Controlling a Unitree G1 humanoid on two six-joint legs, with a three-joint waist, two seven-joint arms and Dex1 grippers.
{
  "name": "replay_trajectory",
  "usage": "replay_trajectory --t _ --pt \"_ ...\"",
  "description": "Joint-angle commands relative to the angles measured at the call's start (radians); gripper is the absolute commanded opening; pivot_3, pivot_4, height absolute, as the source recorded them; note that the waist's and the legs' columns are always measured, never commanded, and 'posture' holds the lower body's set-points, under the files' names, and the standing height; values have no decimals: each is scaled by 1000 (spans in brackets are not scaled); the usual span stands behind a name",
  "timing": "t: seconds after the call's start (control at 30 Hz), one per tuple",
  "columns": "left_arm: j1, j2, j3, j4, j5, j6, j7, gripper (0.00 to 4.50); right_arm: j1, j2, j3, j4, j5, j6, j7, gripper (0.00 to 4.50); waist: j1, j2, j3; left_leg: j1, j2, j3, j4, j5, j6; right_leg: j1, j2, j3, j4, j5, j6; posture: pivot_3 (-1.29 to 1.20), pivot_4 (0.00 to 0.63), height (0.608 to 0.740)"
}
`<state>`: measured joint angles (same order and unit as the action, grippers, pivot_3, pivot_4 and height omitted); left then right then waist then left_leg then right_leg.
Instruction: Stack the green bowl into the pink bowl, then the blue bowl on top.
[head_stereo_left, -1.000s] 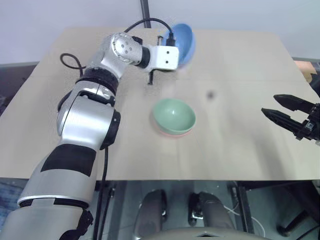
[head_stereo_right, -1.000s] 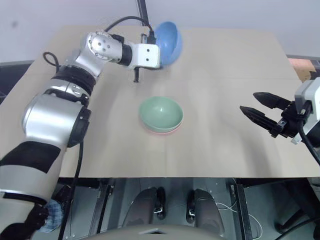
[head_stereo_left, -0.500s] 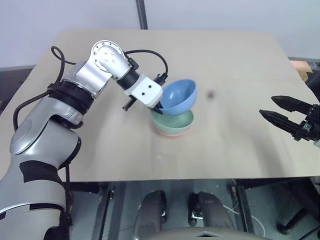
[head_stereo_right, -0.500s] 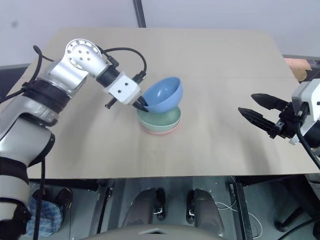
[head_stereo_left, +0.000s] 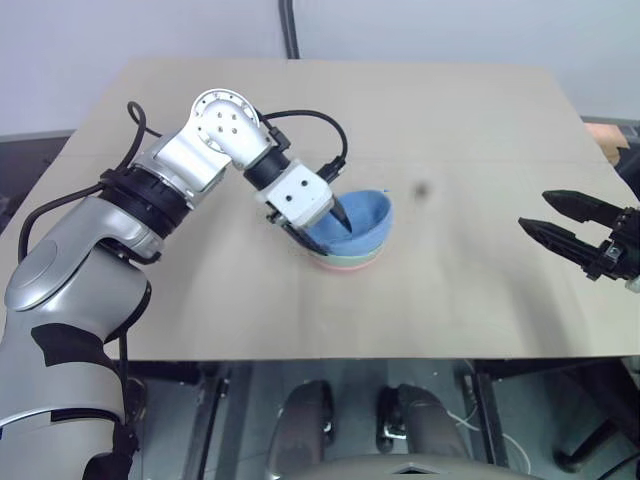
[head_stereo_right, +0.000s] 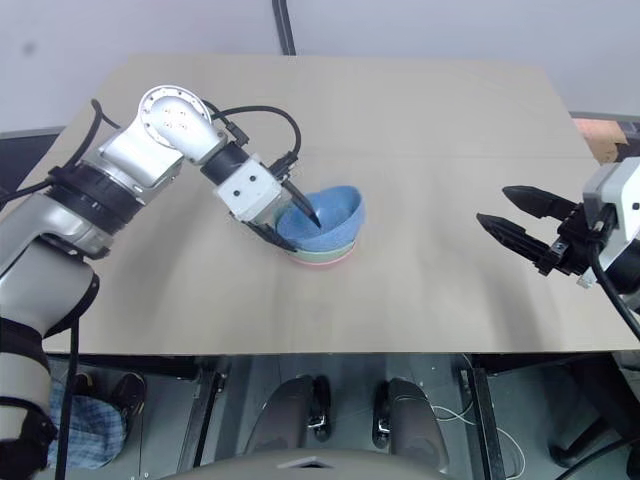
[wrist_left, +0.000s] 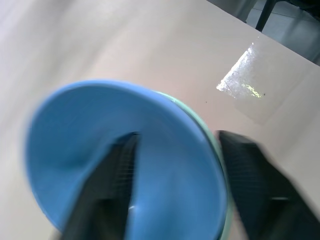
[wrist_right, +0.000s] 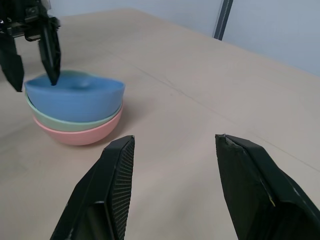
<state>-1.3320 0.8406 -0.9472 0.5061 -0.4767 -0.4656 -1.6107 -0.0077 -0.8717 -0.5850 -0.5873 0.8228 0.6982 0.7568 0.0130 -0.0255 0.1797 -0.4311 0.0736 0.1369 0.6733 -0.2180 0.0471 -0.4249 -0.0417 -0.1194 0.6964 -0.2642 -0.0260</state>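
On the bench (head_stereo_left: 480, 300), blue bowl (head_stereo_left: 365, 215) sits atop green bowl (wrist_right: 75, 122) inside pink bowl (wrist_right: 80, 136), slightly tilted; left pincer (head_stereo_left: 320, 222) straddles its rim, parted; right pincer (head_stereo_left: 562, 220) hangs wide, empty.

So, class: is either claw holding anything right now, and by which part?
Nothing is held. The left claw stands open astride the blue bowl's rim, one finger inside, one outside. The right claw is open, off to the side.

You've brought the blue bowl (head_stereo_left: 358, 219) down from the far side of the table (head_stereo_left: 480, 150) into the green bowl (wrist_right: 75, 121), tilted. Your left gripper (head_stereo_left: 318, 225) came with it and has spread, one finger inside the rim, one outside
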Motion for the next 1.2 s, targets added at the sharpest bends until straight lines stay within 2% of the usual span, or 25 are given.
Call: replay_trajectory --t 0.03,0.2,0.37,0.43,0.6,0.8,1.0,1.2 --pt "-13 46 13 -42 -22 10 -4 4178 -10 -14 -9 -6 0 -20 3 2835 0 0 0 0 0 0 0 0 0 0 0 0 0 0 0 0 150 740" --pt "-6 46 78 12 2 27 -4 4178 -5 -19 -6 0 -2 -22 11 2835 2 0 0 0 0 0 0 0 0 0 0 0 0 0 0 0 150 740" --pt "37 44 247 33 -19 158 -4 4178 13 -30 -20 5 -4 -20 32 2835 1 0 0 0 0 -1 1 0 0 1 0 -1 0 0 0 0 150 740" --pt "80 70 323 -14 -24 234 -4 4178 20 -32 -22 8 -9 -23 39 2835 0 0 0 0 0 -1 1 0 0 0 0 -1 0 0 0 0 150 740" --pt "217 129 529 -168 -74 459 23 4178 36 -33 -3 17 -35 -37 60 2835 -3 1 0 0 1 -1 1 0 0 1 0 0 0 0 0 0 150 740" --pt "526 243 776 -356 -110 676 178 4178 56 -49 -2 64 -76 -77 125 2835 -2 1 -1 1 1 -1 1 0 0 1 -4 -1 0 0 0 0 150 740" --pt "815 309 1012 -498 -132 794 280 4178 81 -66 -28 117 -99 -142 229 2835 1 1 -1 1 1 -1 1 0 0 2 -5 -1 0 0 0 0 150 740" --pt "950 311 1158 -580 -138 864 323 4178 82 -87 -30 156 -100 -178 313 2835 3 1 -1 1 1 -2 0 -1 2 2 -6 -3 0 0 0 0 150 740"
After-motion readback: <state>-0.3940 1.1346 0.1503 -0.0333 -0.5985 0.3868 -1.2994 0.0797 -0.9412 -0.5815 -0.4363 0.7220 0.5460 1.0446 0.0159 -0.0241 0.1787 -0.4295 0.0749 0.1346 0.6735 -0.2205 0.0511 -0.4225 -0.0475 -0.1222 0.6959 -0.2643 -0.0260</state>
